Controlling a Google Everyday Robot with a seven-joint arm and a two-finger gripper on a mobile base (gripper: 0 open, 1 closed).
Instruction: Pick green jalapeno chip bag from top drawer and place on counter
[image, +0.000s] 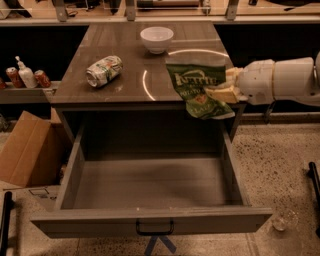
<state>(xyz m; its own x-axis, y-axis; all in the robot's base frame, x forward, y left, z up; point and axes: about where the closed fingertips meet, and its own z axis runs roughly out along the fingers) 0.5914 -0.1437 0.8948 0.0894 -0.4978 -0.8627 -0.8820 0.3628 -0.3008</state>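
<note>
Out of the open top drawer (150, 221), the green chip bag (196, 84) is held over the table's (125, 45) near right corner, clamped between the jaws of the gripper (220, 85) reaching in from the right. Only the setting-down is judged left to do. The crinkled dark-green bag hangs tilted, white lettering showing.

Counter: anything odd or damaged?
The crushed can lies dented on its side, left on the counter. The tool, at the counter's right front corner, grips the green jalapeno chip bag, which hangs crumpled past the edge. The top drawer stands open, empty.
</note>
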